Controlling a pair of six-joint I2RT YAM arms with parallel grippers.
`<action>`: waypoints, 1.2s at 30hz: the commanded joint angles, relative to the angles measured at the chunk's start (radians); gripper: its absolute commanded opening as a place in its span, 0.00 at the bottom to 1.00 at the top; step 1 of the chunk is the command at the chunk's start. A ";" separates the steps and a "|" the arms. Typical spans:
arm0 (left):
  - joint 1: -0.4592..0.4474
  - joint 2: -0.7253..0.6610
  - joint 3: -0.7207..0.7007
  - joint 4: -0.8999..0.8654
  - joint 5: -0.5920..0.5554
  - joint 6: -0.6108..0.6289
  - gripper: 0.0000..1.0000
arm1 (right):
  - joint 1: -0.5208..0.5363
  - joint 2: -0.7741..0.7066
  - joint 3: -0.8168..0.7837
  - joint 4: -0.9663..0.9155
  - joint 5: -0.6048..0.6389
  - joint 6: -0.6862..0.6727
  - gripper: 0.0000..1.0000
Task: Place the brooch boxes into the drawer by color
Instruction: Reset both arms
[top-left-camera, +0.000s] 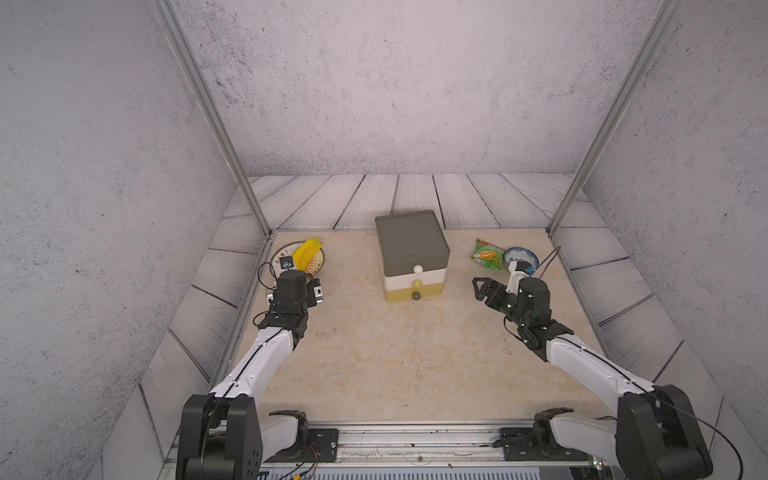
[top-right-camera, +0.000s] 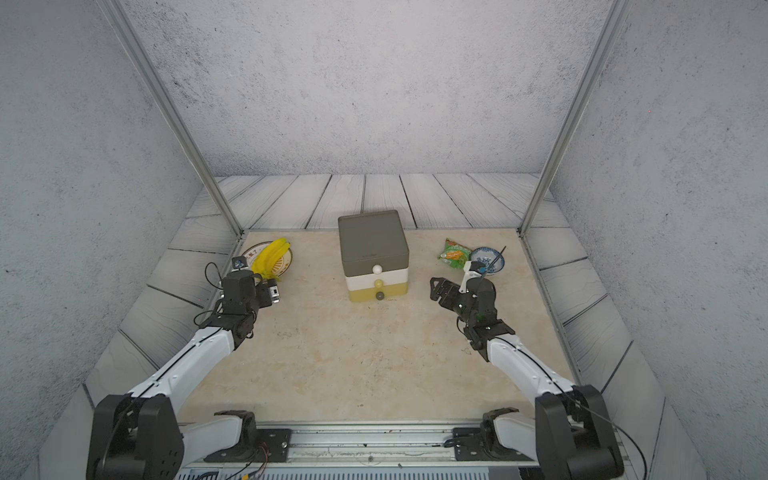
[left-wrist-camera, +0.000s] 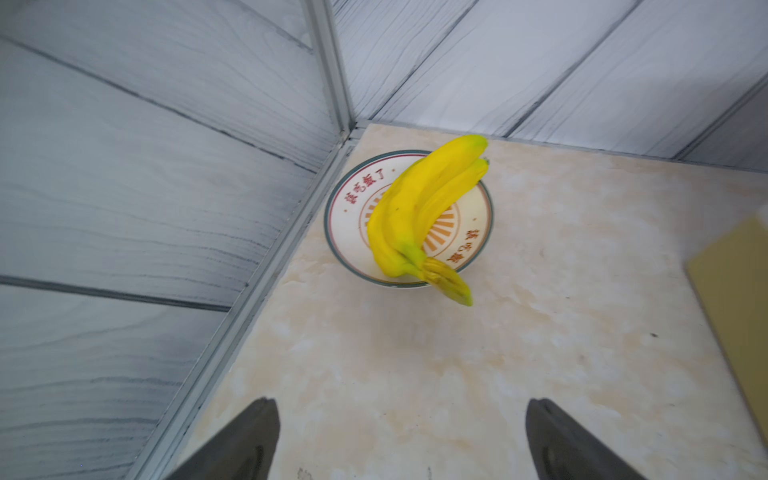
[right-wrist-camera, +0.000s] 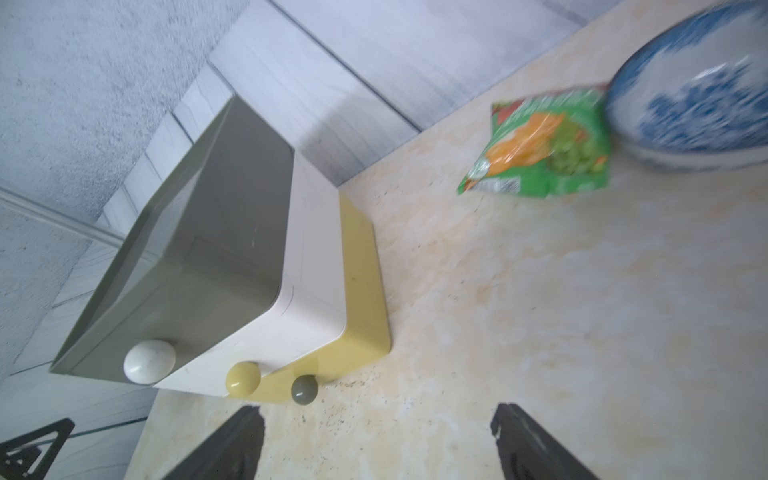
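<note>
Black jaws on both arms stand wide, nothing between them: left gripper (left-wrist-camera: 401, 405), right gripper (right-wrist-camera: 379, 409). Bare table (top-left-camera: 395, 365) lies under and ahead of both.

No brooch boxes in any view. My guess is they're inside the shut tiers, but I can't confirm.

Next out, the drawer (top-left-camera: 411, 249) is ahead of the right jaws, near but not touching, with all three tiers shut.

Handling, judged: light, hard, smooth plastic, so the cabinet will likely skid if a tier gets yanked. Grab point is a knob:
- white knob (right-wrist-camera: 149, 361) on grey
- yellow knob (right-wrist-camera: 243, 378) on white
- grey knob (right-wrist-camera: 304, 389) on yellow

They're small and round, so pinch square or they slip out.

Pose:
- Right arm is low, wrist rolled on its side, jaws pointing toward the drawer's front corner.
- Left arm is low too, jaws aimed away from the drawer at the plate (left-wrist-camera: 338, 208) with bananas (left-wrist-camera: 407, 208), well apart.

Beyond the right jaws: snack bag (right-wrist-camera: 544, 145), then bowl (right-wrist-camera: 698, 95).
</note>
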 joint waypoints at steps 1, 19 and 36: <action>0.066 0.009 -0.065 0.158 0.007 -0.008 0.99 | -0.105 -0.058 0.050 -0.174 0.077 -0.075 0.94; 0.076 0.237 -0.288 0.737 0.180 0.080 0.99 | -0.264 -0.067 0.149 -0.281 0.363 -0.244 1.00; 0.076 0.316 -0.205 0.659 0.364 0.166 0.98 | -0.264 -0.039 -0.144 0.080 0.460 -0.392 1.00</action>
